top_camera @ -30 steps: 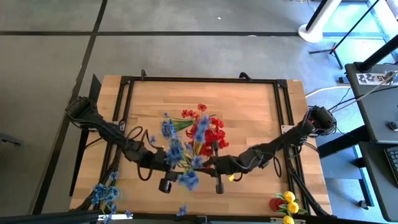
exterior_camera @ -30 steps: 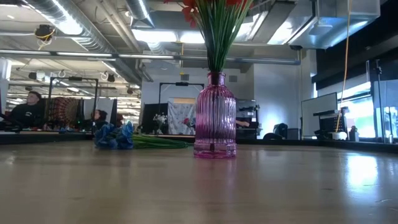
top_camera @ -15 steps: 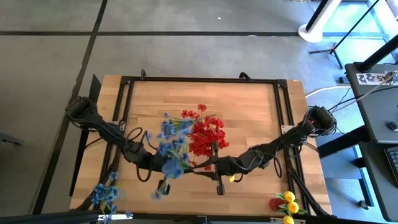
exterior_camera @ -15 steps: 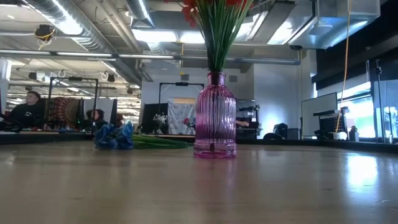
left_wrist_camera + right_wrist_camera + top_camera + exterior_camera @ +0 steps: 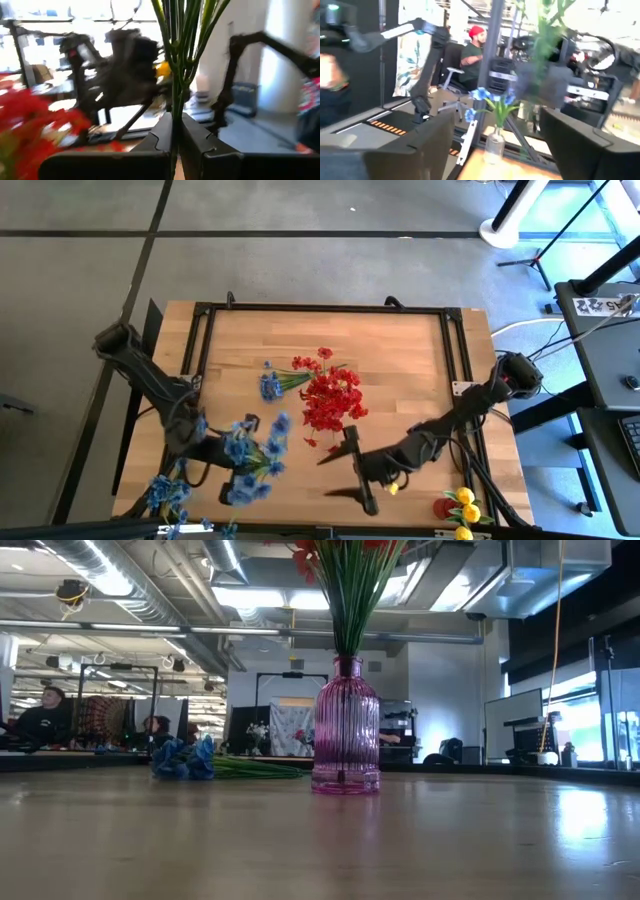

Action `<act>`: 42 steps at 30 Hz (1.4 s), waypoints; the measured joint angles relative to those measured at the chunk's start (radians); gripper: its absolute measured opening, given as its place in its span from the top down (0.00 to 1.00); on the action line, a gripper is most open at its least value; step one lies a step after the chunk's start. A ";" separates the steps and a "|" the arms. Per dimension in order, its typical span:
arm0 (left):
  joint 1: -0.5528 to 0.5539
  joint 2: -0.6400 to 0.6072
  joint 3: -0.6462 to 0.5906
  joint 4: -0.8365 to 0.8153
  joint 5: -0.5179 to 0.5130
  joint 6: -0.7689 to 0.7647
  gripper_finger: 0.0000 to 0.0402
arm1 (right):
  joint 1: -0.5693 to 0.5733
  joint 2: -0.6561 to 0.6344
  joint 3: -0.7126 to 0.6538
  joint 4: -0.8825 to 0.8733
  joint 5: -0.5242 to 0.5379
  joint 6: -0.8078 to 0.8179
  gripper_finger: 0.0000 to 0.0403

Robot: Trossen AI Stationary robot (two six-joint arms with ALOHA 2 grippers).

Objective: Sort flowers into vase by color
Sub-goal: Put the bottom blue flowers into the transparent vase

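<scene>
The left gripper [image 5: 175, 145] is at the lower left of the high view, over the front part of the wooden desk [image 5: 400, 360]. Its fingers [image 5: 150, 137] are squeezed shut on the thin green stems of a bunch of blue flowers [image 5: 250, 465], and the stems stick up between them in the left wrist view. The blue blossoms spread out above that gripper in the high view. At the very lower left corner of the high view, more blue flowers [image 5: 165, 492] stand at the edge of the desk. The right gripper [image 5: 345, 470] is at the lower middle of the high view, just right of the held bunch. Its fingers [image 5: 425, 142] are spread wide apart and hold nothing. At the lower right corner of the high view there are yellow flowers [image 5: 462, 502]. Farther back, in the middle of the desk, a purple glass vase [image 5: 345, 730] stands upright with red flowers [image 5: 332, 398] in it. Just left of the vase, one blue flower sprig [image 5: 275, 383] lies flat on the desk. In the low view this sprig shows left of the vase. Far behind the desk, at the left of the low view, a person [image 5: 45, 720] sits in the room.
</scene>
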 joint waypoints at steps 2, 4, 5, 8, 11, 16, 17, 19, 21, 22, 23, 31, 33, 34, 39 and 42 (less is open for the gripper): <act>-0.036 -0.036 -0.019 -0.039 -0.073 -0.008 0.97 | 0.019 0.000 0.000 0.007 0.000 -0.041 0.25; -0.070 -0.075 -0.043 -0.055 -0.077 -0.019 0.97 | 0.033 0.000 0.000 0.018 0.000 -0.073 0.24; -0.090 -0.094 -0.056 -0.062 -0.073 -0.020 0.97 | 0.036 0.000 0.000 0.025 0.000 -0.081 0.23; -0.160 -0.148 -0.085 -0.132 -0.059 -0.020 0.97 | 0.041 0.000 0.000 0.029 0.000 -0.081 0.23; -0.223 -0.200 -0.091 -0.225 -0.014 -0.047 0.98 | 0.050 0.000 0.000 0.027 -0.004 -0.075 0.23; -0.303 -0.260 -0.091 -0.378 0.047 -0.181 0.98 | 0.064 0.000 0.000 0.024 -0.027 -0.048 0.22; -0.317 -0.262 -0.091 -0.402 0.047 -0.218 0.97 | 0.064 0.000 0.000 0.024 -0.028 -0.048 0.22; -0.347 -0.264 -0.091 -0.466 0.053 -0.298 0.97 | 0.064 0.000 0.000 0.017 -0.029 -0.044 0.22; -0.369 -0.263 -0.092 -0.522 0.077 -0.367 0.97 | 0.063 0.000 0.000 0.006 -0.019 -0.041 0.22; -0.379 -0.263 -0.092 -0.536 0.075 -0.387 0.97 | 0.062 0.000 0.000 -0.002 -0.016 -0.041 0.22; -0.386 -0.263 -0.092 -0.544 0.067 -0.397 0.97 | 0.057 0.000 0.000 -0.009 -0.016 -0.041 0.22; -0.472 -0.389 -0.092 -0.777 -0.198 -0.517 0.96 | 0.016 0.000 0.000 -0.013 -0.025 -0.034 0.22; -0.493 -0.430 -0.092 -0.824 -0.278 -0.517 0.96 | 0.008 0.000 0.000 -0.015 -0.026 -0.031 0.22; -0.499 -0.449 -0.092 -0.848 -0.306 -0.517 0.96 | 0.008 0.000 0.000 -0.018 -0.025 -0.028 0.22; -0.500 -0.538 -0.092 -0.901 -0.443 -0.465 0.96 | 0.010 0.000 0.000 -0.011 -0.025 -0.007 0.22; -0.500 -0.605 -0.092 -0.883 -0.518 -0.386 0.96 | 0.010 0.000 0.000 -0.007 -0.010 -0.004 0.22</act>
